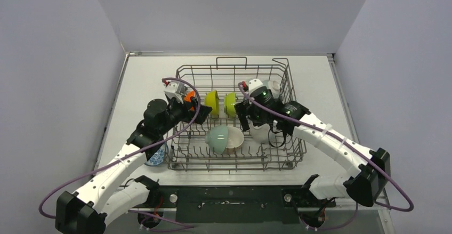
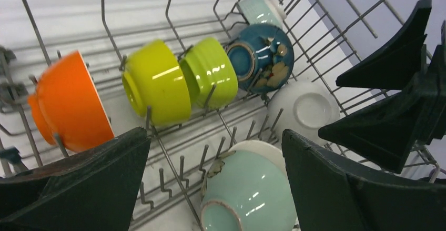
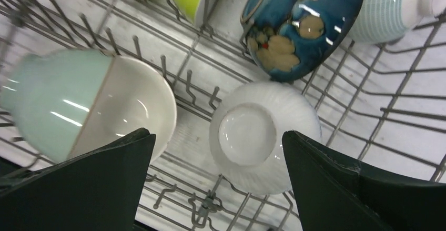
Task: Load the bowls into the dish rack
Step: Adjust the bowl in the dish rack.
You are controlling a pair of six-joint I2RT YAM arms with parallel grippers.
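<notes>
1. Hovering over the dish rack (image 1: 229,168), both arms carry nothing. The left jaws stand wide above the rack's left side, just beside an orange bowl (image 2: 68,102). The right jaws stand wide over a white bowl (image 3: 263,136) lying mouth down on the rack floor.
2. Eight bowls sit inside the rack. The orange one, a yellow bowl (image 2: 158,81), a lime bowl (image 2: 213,73) and a dark blue bowl (image 2: 263,57) stand on edge in one row. A pale striped bowl (image 3: 384,10) is past the dark blue one. The white bowl, a pale green bowl (image 3: 47,102) and a cream bowl (image 3: 134,110) touching its mouth are in the nearer rows.
3. One bowl is outside: a blue-patterned bowl (image 1: 158,156) sits on the counter (image 1: 144,79), just beside the rack's near-left corner and partly under the left arm (image 1: 120,162).
4. From the left jaws, that bowl lies back toward the robot's base, to the left and lower, on the far side of the rack's left wall. The right arm (image 1: 330,138) has the whole rack between it and the bowl, so the left arm looks the nearer and likelier one.
5. A round bowl has no long axis, so the grip depends on where its rim faces. The arm hides part of the bowl, and I cannot tell whether its mouth is up or tipped.
6. The left jaws would probably have to lift clear of the wall wires, draw back and come down over the rim.
7. The near-left tines beside the pale green bowl look free to take it.
</notes>
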